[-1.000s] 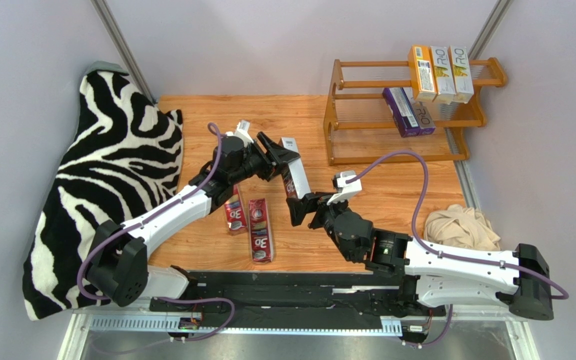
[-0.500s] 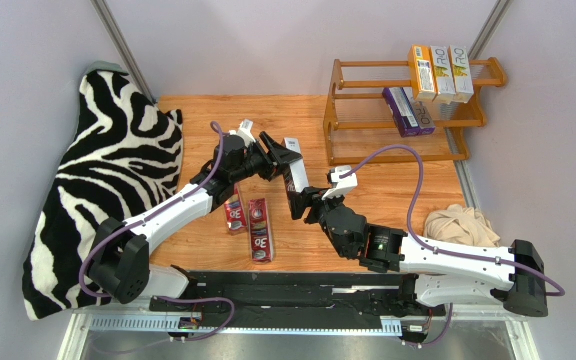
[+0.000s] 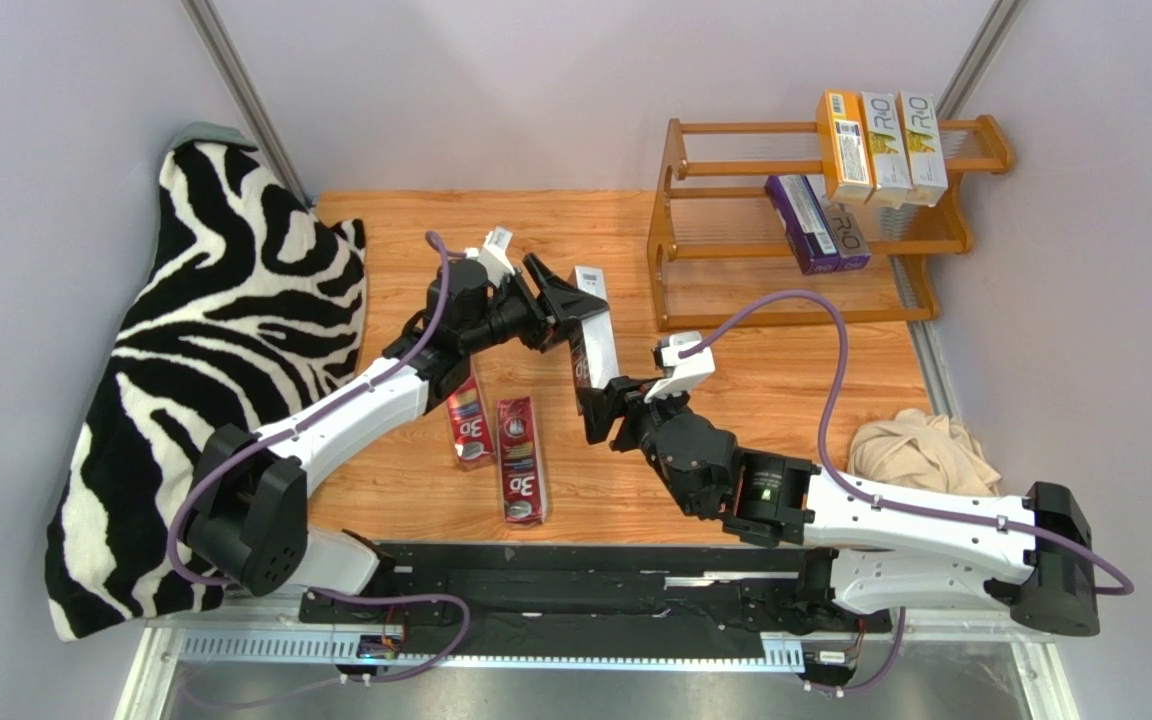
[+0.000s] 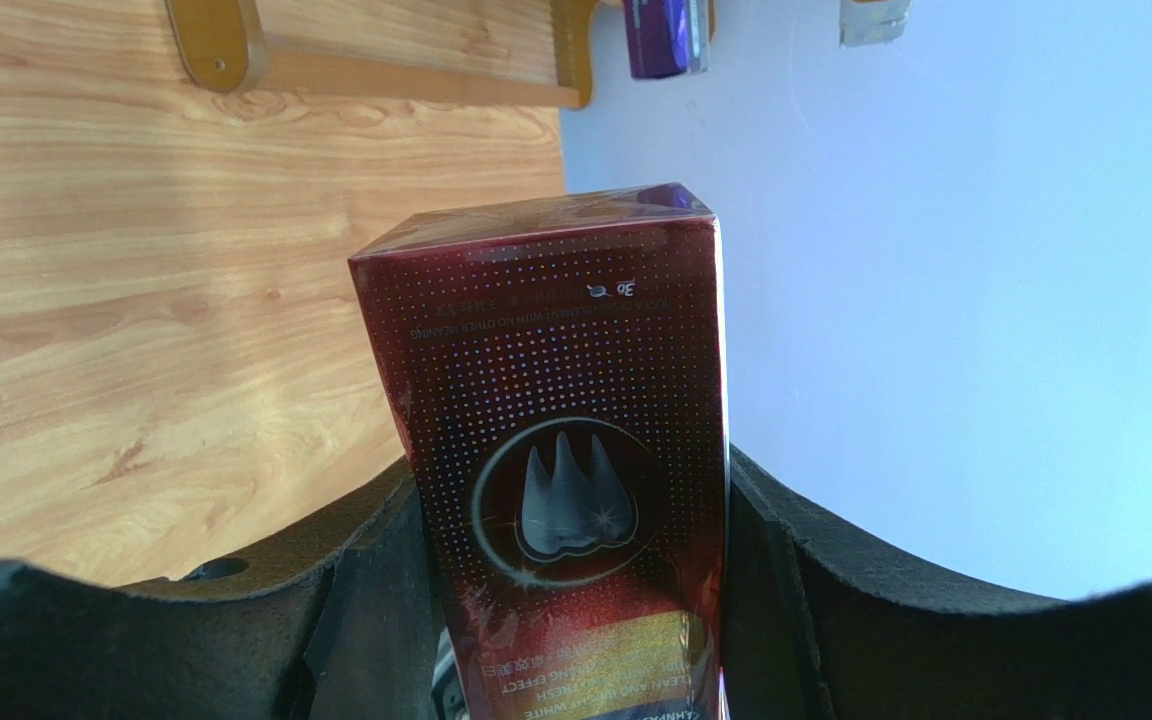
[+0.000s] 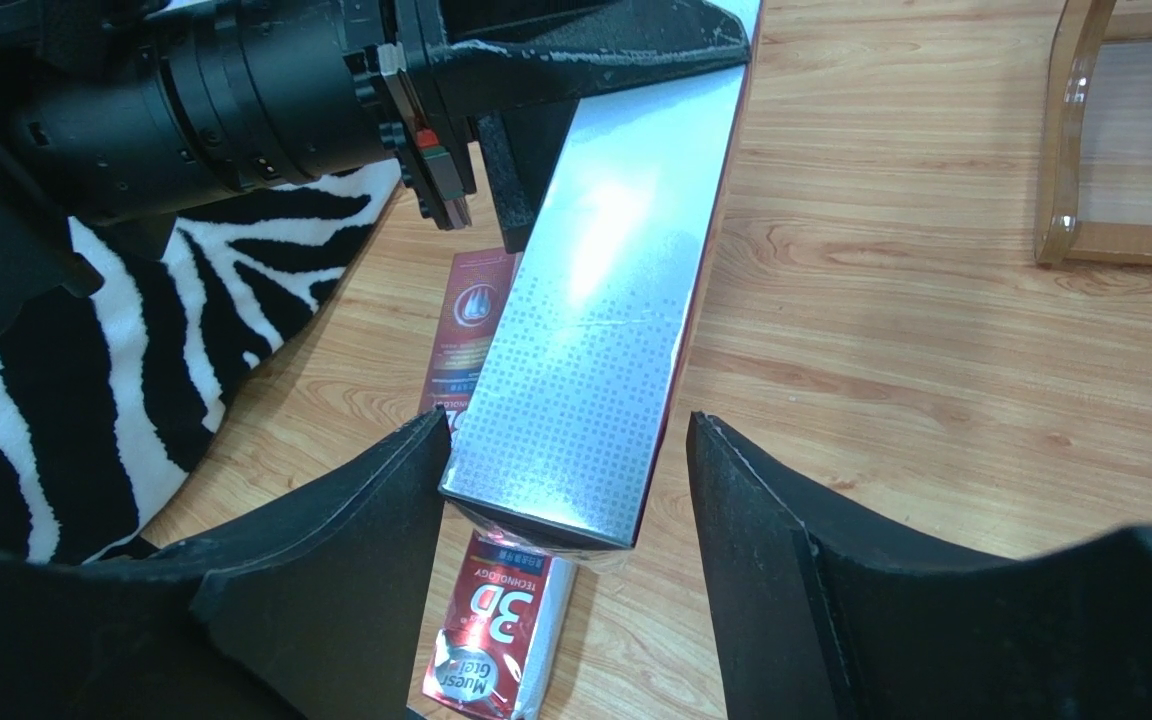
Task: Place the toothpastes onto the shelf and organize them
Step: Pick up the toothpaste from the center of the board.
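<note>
The left claw [image 3: 567,308] was clamped on the far part of a red rectangular toothpaste carton [image 3: 593,353], holding it roughly level and clear of the wooden bench [image 3: 612,225]. The right claw [image 3: 605,413] straddled the carton's near end. One finger [image 5: 372,510] lay against its edge and a sliver of bench showed at the other, so whether this claw gripped could not be told. Two more red cartons [image 3: 522,458] lay flat on the bench just beside the handover point. The orange-brown wooden shelf [image 3: 672,225] stood well apart at the far right, carrying two purple cartons [image 3: 815,222] and three orange-yellow and white cartons [image 3: 883,143].

Judged hazards:
- If the left claw released before the right had a firm hold, the carton would drop onto the bench.
- A hold at the extreme end of a glossy carton could let it pivot or slip.
- The two claws pulling against each other could crush the card
</note>
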Robot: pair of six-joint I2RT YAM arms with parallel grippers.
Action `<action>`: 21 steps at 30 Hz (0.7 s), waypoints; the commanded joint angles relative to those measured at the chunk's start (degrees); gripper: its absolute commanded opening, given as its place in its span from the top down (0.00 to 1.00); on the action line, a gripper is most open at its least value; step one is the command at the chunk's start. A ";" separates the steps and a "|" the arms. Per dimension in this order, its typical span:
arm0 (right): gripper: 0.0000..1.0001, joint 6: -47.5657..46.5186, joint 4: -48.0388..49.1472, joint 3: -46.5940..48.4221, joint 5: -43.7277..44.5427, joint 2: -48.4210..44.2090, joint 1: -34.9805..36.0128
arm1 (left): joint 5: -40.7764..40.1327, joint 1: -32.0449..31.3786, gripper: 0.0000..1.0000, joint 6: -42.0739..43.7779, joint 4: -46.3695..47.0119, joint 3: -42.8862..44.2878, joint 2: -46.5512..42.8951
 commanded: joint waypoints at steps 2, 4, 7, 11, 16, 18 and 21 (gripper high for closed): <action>0.41 -1.38 2.24 -0.10 1.09 -0.97 0.05 | 5.62 0.36 0.50 1.10 5.12 5.12 1.68; 0.45 -0.77 1.63 0.42 0.30 -0.62 -0.56 | 6.76 0.36 0.50 1.81 5.47 5.65 1.95; 0.57 0.82 -0.40 0.69 -1.28 -0.53 -1.80 | 6.50 0.36 0.50 2.25 5.47 5.39 1.34; 0.71 2.84 -3.12 0.51 -1.55 -0.44 -2.59 | 6.06 0.36 0.49 2.34 5.47 5.13 0.63; 0.78 4.25 -4.09 -0.36 -1.20 -1.14 -2.85 | 6.15 0.36 0.45 3.83 4.77 4.95 -0.16; 0.85 4.77 -4.18 -0.98 -1.11 -1.84 -2.94 | 6.76 0.36 0.36 4.80 4.15 4.95 -0.68; 0.89 5.39 -4.27 -2.30 -1.37 -3.60 -3.64 | 7.38 0.36 0.25 8.48 1.96 5.04 -1.91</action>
